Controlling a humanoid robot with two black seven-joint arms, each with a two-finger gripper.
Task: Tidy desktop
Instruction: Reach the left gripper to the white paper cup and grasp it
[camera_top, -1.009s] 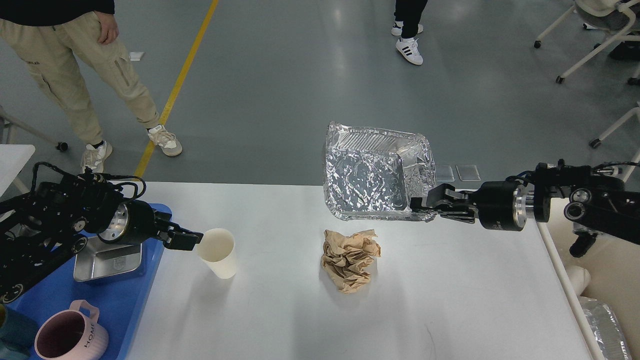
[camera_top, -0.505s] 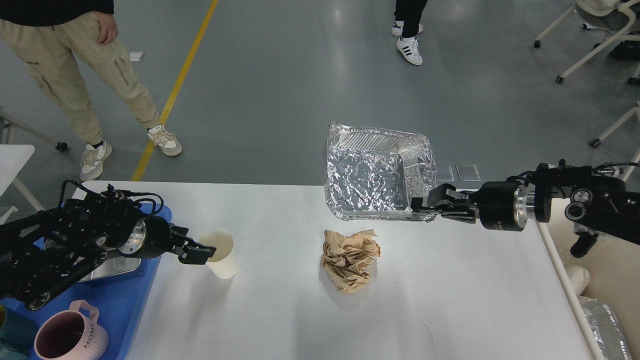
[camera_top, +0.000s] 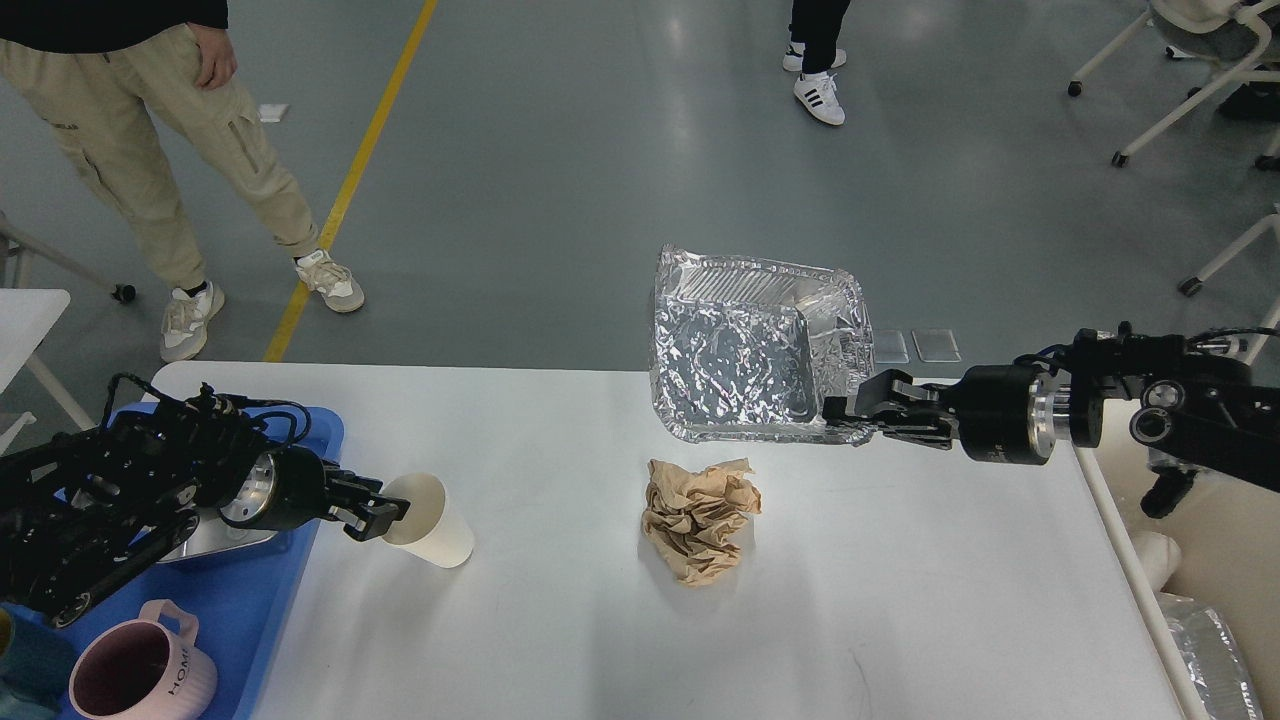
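Note:
The white desktop (camera_top: 600, 630) fills the lower view. My left gripper (camera_top: 372, 512) is shut on the rim of a cream paper cup (camera_top: 435, 525), which leans to the left beside the blue tray (camera_top: 262, 610). My right gripper (camera_top: 848, 415) is shut on the right rim of a crumpled foil tray (camera_top: 745, 350) and holds it tilted up above the desktop's far edge. A crumpled brown paper ball (camera_top: 700, 518) lies on the desktop in the middle, below the foil tray.
The blue tray at the left holds a steel dish (camera_top: 215, 535) and a pink mug (camera_top: 140, 670). A cream bin (camera_top: 1215, 560) with foil in it stands off the right edge. People and chairs stand on the floor beyond.
My left gripper moved lower and closed on the cup's rim, tipping the cup towards the blue tray. The right gripper and the foil tray have barely moved.

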